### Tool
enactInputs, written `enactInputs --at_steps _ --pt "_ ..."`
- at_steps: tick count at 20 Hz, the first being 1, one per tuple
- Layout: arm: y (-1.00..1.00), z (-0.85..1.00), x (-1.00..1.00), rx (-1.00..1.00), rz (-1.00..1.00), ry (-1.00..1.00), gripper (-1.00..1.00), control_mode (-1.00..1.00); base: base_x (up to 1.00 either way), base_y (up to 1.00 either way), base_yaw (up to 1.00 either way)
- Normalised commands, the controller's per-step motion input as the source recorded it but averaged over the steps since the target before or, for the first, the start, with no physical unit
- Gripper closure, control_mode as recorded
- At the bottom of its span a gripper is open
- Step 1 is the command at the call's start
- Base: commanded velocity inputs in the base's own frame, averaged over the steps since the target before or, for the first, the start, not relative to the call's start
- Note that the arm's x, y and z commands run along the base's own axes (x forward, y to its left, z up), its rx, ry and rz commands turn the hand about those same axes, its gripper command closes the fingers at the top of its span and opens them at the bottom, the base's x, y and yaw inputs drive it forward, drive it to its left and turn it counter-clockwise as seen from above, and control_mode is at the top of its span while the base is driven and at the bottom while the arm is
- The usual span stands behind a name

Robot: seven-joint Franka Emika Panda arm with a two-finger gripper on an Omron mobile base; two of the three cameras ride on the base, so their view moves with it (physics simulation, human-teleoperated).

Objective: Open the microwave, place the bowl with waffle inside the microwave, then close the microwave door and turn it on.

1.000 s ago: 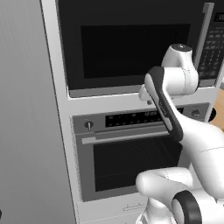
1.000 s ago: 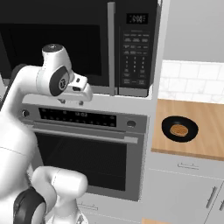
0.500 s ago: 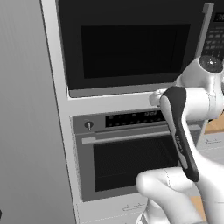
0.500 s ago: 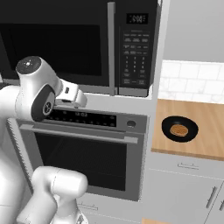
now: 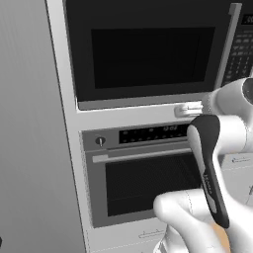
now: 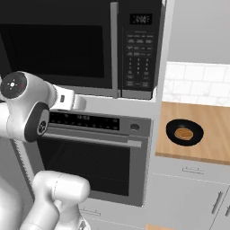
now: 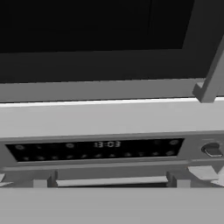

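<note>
The microwave (image 5: 148, 49) (image 6: 63, 45) is built in above the oven, and the microwave door (image 7: 87, 39) is closed. Its vertical grey handle (image 6: 114, 49) (image 5: 230, 47) stands left of the keypad (image 6: 137, 58), and the handle's lower end (image 7: 212, 78) reaches down at the upper right. My gripper (image 5: 182, 109) (image 6: 80, 103) (image 7: 109, 181) is open and empty. It points at the pale strip just below the microwave, left of the handle. The bowl with waffle (image 6: 184, 133) sits on the wooden counter (image 6: 211, 139) to the right.
The oven (image 6: 90, 152) (image 5: 143, 183) sits below, with a lit control panel (image 7: 96, 148), a knob (image 7: 213, 150) and a horizontal handle (image 6: 90, 137). A tall grey cabinet side (image 5: 34, 148) stands left. Drawers (image 6: 188, 188) lie under the counter.
The arm's joints have swung lower and closer to the cameras. The hand has sunk slightly, from the microwave's lower edge to the strip beneath it.
</note>
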Motion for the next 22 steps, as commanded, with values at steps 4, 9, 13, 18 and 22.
enactInputs --at_steps 4,9,13,18,22 --pt "0.0 0.24 -0.02 0.0 0.0 0.0 -1.0 -1.0 0.0 0.0 0.0" --pt "0.0 0.08 -0.33 0.02 0.0 -0.01 -1.0 -1.0 0.0 0.0 0.0" --pt "0.0 0.13 -0.48 0.0 0.0 -0.08 -1.0 -1.0 0.0 0.0 0.0" --pt "0.0 0.0 0.0 0.0 0.0 0.0 -1.0 1.0 -0.41 -0.14 0.0" --pt "0.0 0.0 0.0 0.0 0.0 0.0 -1.0 1.0 -0.06 -0.69 0.0"
